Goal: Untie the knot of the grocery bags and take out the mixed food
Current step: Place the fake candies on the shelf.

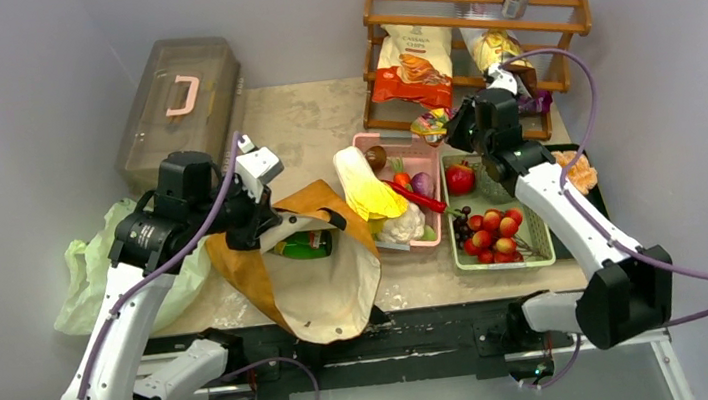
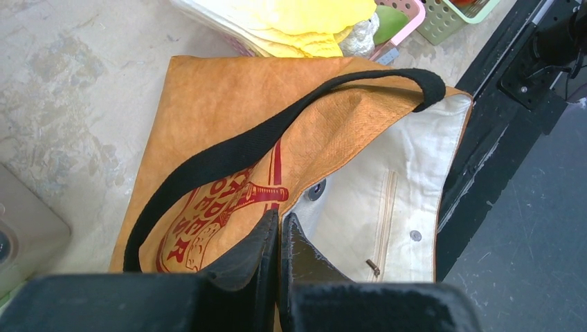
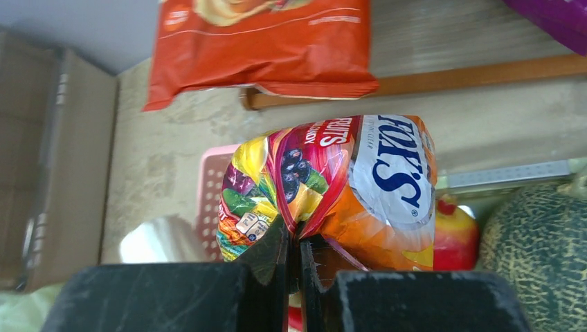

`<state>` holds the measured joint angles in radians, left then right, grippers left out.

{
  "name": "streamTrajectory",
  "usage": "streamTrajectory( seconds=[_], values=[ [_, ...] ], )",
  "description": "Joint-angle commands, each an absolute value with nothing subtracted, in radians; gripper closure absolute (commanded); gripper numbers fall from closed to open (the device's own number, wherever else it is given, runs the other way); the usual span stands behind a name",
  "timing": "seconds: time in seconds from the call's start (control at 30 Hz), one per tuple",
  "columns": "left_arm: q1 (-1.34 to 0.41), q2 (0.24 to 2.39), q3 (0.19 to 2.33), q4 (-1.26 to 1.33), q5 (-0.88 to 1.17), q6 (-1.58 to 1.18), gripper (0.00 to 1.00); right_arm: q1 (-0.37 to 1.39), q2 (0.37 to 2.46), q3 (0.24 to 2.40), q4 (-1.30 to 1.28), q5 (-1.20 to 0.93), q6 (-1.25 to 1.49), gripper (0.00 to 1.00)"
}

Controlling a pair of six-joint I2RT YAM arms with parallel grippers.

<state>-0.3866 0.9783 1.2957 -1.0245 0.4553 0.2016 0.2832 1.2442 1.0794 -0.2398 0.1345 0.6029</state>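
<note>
At the desk's left edge, pale-green bag (image 1: 92, 275): crumpled, half behind the left arm (its knot cannot be made out).
Mustard tote (image 2: 228, 111): lying on the desk (image 1: 310, 114) near the front edge, mouth open, cream lining showing, black strap (image 2: 277, 131) arching over it; round red logo, lettering not readable in full.
Left tool (image 2: 279, 220): clenched on the tote's rim.
Green bottle (image 1: 305, 246): inside the tote's mouth.
Snack packet (image 3: 332, 187): printed "FOX'S" and "FRUITS", held up over the baskets' far end.
Right tool (image 3: 294, 241): clamped on the packet's lower edge.
Pink basket (image 1: 403, 139): cabbage (image 1: 369, 186) and red chilli (image 1: 417, 196).
Green basket (image 1: 541, 239): red fruits (image 1: 489, 230) and grapes (image 1: 460, 218).
Chip bag (image 1: 412, 67): on the wooden rack, printed "CASSAVA CHIPS".
</note>
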Motion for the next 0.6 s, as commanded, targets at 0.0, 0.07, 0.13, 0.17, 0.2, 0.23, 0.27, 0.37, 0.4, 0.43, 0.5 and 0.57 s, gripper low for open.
streamTrajectory(
  seconds=[0.0, 0.07, 0.13, 0.17, 0.2, 0.23, 0.27, 0.37, 0.4, 0.43, 0.5, 0.57],
  values=[
    [-0.379, 0.982, 1.298, -0.974, 0.44, 0.207, 1.0, 0.226, 1.305, 1.114, -0.204, 0.131, 0.615, 1.0],
    [-0.379, 0.985, 1.299, -0.974, 0.437, 0.211, 1.0, 0.208, 1.339, 1.117, -0.208, 0.139, 0.612, 1.0],
    [-0.379, 0.988, 1.299, -0.975, 0.437, 0.215, 1.0, 0.182, 1.376, 1.12, -0.228, 0.142, 0.622, 1.0],
    [-0.379, 0.989, 1.299, -0.974, 0.435, 0.216, 1.0, 0.169, 1.393, 1.12, -0.228, 0.14, 0.625, 1.0],
    [-0.379, 0.989, 1.298, -0.974, 0.435, 0.217, 1.0, 0.158, 1.407, 1.119, -0.215, 0.134, 0.622, 1.0],
    [-0.379, 0.988, 1.297, -0.974, 0.435, 0.216, 1.0, 0.148, 1.418, 1.114, -0.178, 0.123, 0.609, 1.0],
    [-0.379, 0.989, 1.296, -0.973, 0.434, 0.216, 1.0, 0.142, 1.425, 1.101, -0.124, 0.111, 0.579, 1.0],
    [-0.379, 0.988, 1.292, -0.98, 0.432, 0.218, 1.0, 0.14, 1.446, 1.08, 0.048, 0.087, 0.512, 1.0],
    [-0.379, 0.988, 1.291, -0.982, 0.432, 0.221, 1.0, 0.14, 1.458, 1.084, 0.084, 0.077, 0.49, 1.0],
    [-0.379, 0.988, 1.29, -0.983, 0.43, 0.222, 1.0, 0.141, 1.471, 1.091, 0.111, 0.079, 0.478, 1.0],
    [-0.379, 0.99, 1.292, -0.985, 0.426, 0.225, 1.0, 0.14, 1.511, 1.113, 0.124, 0.115, 0.471, 1.0],
    [-0.379, 0.993, 1.294, -0.985, 0.423, 0.228, 1.0, 0.135, 1.549, 1.133, 0.124, 0.138, 0.468, 1.0]
  ],
)
